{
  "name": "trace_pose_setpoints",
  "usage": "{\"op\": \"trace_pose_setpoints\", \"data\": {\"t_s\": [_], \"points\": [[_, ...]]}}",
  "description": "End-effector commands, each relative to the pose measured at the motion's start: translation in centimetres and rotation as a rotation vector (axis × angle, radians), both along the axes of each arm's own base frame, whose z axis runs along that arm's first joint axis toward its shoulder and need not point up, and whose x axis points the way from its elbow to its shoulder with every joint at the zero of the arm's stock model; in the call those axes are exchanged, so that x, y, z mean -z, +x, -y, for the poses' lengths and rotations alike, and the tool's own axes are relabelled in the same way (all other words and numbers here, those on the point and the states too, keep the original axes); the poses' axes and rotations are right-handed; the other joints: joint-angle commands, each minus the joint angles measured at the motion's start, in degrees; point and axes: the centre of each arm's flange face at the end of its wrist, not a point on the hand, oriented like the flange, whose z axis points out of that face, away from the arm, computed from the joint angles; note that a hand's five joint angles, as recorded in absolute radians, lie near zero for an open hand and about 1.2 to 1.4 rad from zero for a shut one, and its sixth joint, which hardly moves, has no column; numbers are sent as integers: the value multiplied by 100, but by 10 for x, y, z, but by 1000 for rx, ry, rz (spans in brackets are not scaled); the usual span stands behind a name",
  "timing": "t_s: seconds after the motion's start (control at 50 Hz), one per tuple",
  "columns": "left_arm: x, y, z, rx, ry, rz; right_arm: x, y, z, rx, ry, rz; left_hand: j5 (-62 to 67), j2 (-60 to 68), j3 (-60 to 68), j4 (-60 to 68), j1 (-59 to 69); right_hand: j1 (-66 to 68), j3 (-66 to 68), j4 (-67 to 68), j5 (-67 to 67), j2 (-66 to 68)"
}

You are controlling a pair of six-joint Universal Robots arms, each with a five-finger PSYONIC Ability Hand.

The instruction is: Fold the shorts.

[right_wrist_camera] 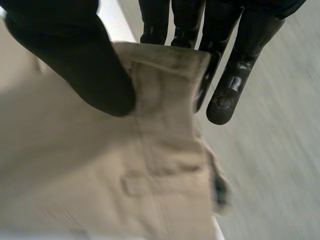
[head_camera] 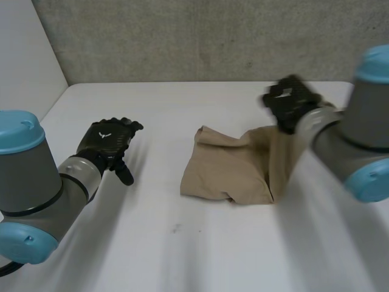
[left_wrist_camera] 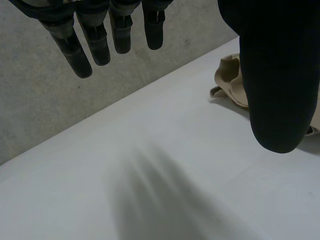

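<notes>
Pinches the shorts by one raised edge in the right hand, cloth trailing below its palm to the desk, toward the empty, slack-fingered left hand, well apart.

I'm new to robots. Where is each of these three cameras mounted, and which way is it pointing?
Head view: sits between and behind the arms, looks down at the white table; shows both arms, the left robot hand, the right robot hand and the tan shorts.
Left wrist view: on the left wrist, looks along its open robot hand toward table and wall.
Right wrist view: on the right wrist, looks along its robot hand pinching the shorts' edge.
Shared: all three show the shorts.
</notes>
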Motion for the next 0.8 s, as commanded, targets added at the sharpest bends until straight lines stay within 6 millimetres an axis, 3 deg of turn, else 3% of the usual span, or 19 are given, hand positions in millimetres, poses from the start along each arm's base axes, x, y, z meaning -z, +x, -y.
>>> {"op": "trace_pose_setpoints", "data": {"t_s": [0.02, 0.04, 0.08, 0.1, 0.12, 0.14, 0.2, 0.24, 0.26, 0.28, 0.32, 0.36, 0.42, 0.48, 0.5, 0.58, 0.64, 0.74, 0.8], "points": [[2, 0, -1, 1, 5, 3, 50, 81, -71, -424, 32, -118, -192, -92, -155, -101, -107, 2468, 1185, 1187, 1451, 1265], [2, -1, -2, 4, 5, 3, 79, 90, -87, -490, 73, -200, -192, -92, -155, -101, -107, 2468, 1185, 1187, 1451, 1265], [1, -2, -2, 7, 4, 2, 93, 93, -92, -508, 84, -252, -209, -109, -172, -118, -124, 1088, -195, -193, 71, -115], [1, -2, -2, 7, 4, 2, 97, 94, -91, -504, 81, -271, -209, -109, -172, -118, -124, -237, -1521, -1518, -1255, -1440], [0, -3, -2, 11, -2, 4, 100, 95, -87, -481, 69, -290, -226, -125, -189, -135, -140, -3098, -4382, -4379, -4116, -4301], [-1, -4, -1, 13, -8, 2, 98, 96, -85, -462, 57, -291, -226, -125, -189, -135, -140, -4459, -5742, -5740, -5477, -5662], [-7, -7, 4, 15, -39, -8, 79, 98, -69, -363, -1, -230, -209, -109, -172, -118, -124, -4532, -5815, -5813, -5549, -5735], [-15, -11, 9, 19, -75, -24, 56, 97, -64, -326, -33, -144, -192, -92, -156, -102, -107, -4532, -5815, -5813, -5549, -5735], [-25, -15, 14, 23, -116, -44, 29, 93, -64, -299, -38, -28, -192, -92, -155, -101, -107, -4532, -5815, -5813, -5549, -5735], [-30, -17, 17, 26, -135, -56, 18, 90, -64, -282, -27, 37, -176, -75, -139, -85, -90, -4532, -5815, -5813, -5549, -5735], [-41, -24, 19, 41, -176, -77, 8, 86, -65, -266, -5, 97, -159, -58, -122, -68, -73, -4532, -5815, -5813, -5549, -5735], [-55, -39, 21, 70, -227, -108, -3, 76, -61, -229, 49, 209, -142, -41, -105, -51, -56, -4532, -5815, -5813, -5549, -5735], [-62, -57, 22, 108, -261, -137, -18, 38, -40, -91, 204, 455, -142, -41, -105, -51, -56, -4532, -5815, -5813, -5549, -5735], [-66, -77, 19, 152, -274, -169, -19, 31, -36, -68, 220, 484, -108, -8, -71, -17, -23, -4532, -5815, -5813, -5549, -5735], [-64, -96, 15, 196, -271, -200, -18, 20, -29, -28, 250, 522, -25, 76, 12, 66, 61, -4532, -5815, -5813, -5549, -5735], [-59, -114, 12, 232, -261, -221, -8, -7, -10, 60, 306, 562, -7, 93, 29, 84, 78, -4532, -5815, -5813, -5549, -5735], [-41, -144, 7, 294, -244, -235, 0, -13, -2, 67, 349, 556, 160, 261, 197, 251, 246, -4532, -5815, -5813, -5549, -5735], [-21, -156, 10, 308, -213, -219, 28, -14, 14, 93, 432, 533, 312, 413, 349, 403, 398, -4532, -5815, -5813, -5549, -5735], [15, -159, 14, 304, -122, -162, 55, -11, 22, 117, 511, 499, 380, 480, 417, 471, 465, -4532, -5815, -5813, -5549, -5735]]}}
